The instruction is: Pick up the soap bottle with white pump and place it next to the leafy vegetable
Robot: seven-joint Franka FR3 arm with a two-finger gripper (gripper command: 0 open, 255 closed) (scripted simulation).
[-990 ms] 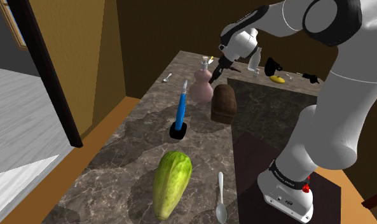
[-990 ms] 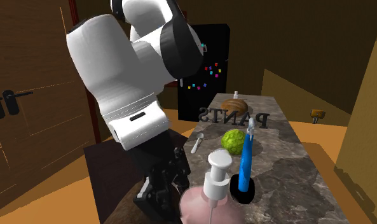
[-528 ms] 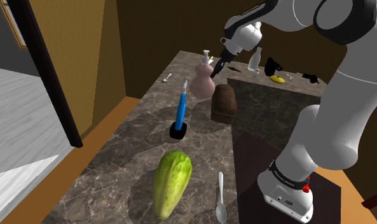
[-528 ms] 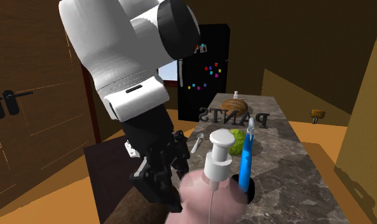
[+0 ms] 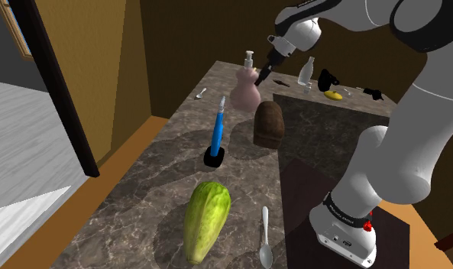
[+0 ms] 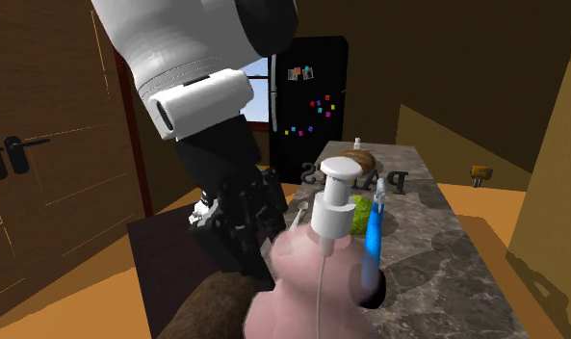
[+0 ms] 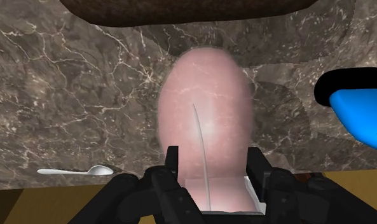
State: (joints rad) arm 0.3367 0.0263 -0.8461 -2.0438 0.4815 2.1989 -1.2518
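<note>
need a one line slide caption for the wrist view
Black gripper clasps the pink soap bottle over a marbled counter, a spoon and a blue tool nearby.

Your soap bottle (image 5: 245, 90) has a pale pink, bulbous body, a white pump (image 5: 249, 56) on top, and a thin tube running down inside it. It is upright near the far end of the table (image 5: 152, 179) in the shoulder view. The pincer (image 7: 209, 162) clasps its upper part, one black finger on each side. The leafy vegetable (image 5: 206, 219) is a long, light green head. It lies on its side at the table's near end, well apart from the bottle.
</note>
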